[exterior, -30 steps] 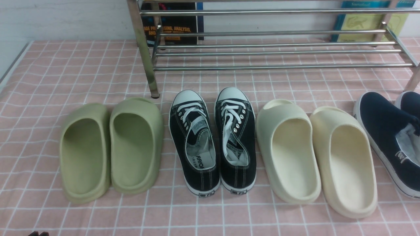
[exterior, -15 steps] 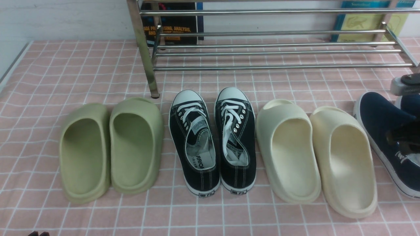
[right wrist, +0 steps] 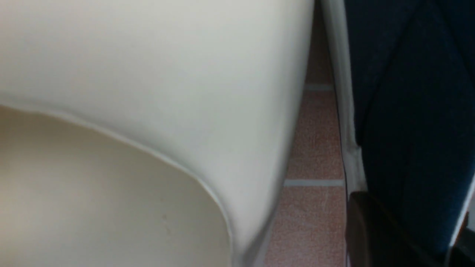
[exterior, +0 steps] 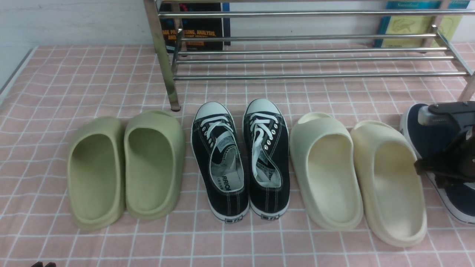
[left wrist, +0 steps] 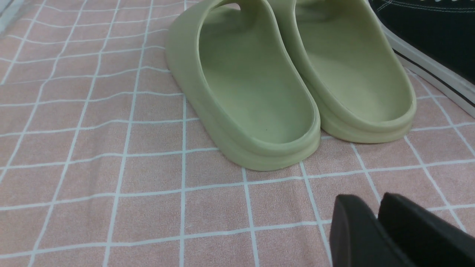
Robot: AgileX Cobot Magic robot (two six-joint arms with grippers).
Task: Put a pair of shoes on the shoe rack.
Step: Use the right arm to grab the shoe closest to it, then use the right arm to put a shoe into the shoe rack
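**Navy slip-on at the far right, right pincer on its side wall**

At the near left corner of the table (exterior: 74, 74), the left pincer (left wrist: 371, 203) sits over the pink checked cloth, near the heels of the green slides (exterior: 96, 170). Its two black fingers (left wrist: 349, 230) show side by side with only a thin seam between them, and I cannot tell whether they touch.

Beside the green slides stand the black lace-up sneakers (exterior: 267, 155), toes toward the shoe rack (exterior: 311, 76). The rack's left post stands on the cloth just beyond the left sneaker's toe, and its chrome bars run across to the right edge. Two books (exterior: 196, 26) stand behind it.

Next come the cream slides (exterior: 326, 170). At the right edge one navy slip-on (exterior: 430, 142) rests sole-down on the cloth in front of the rack's right end, a narrow strip of cloth apart from the nearer cream slide. Its partner is hidden. The right pincer (exterior: 438, 168) is pressed together on this shoe's side wall, with the canvas running between its dark fingers (right wrist: 371, 230).
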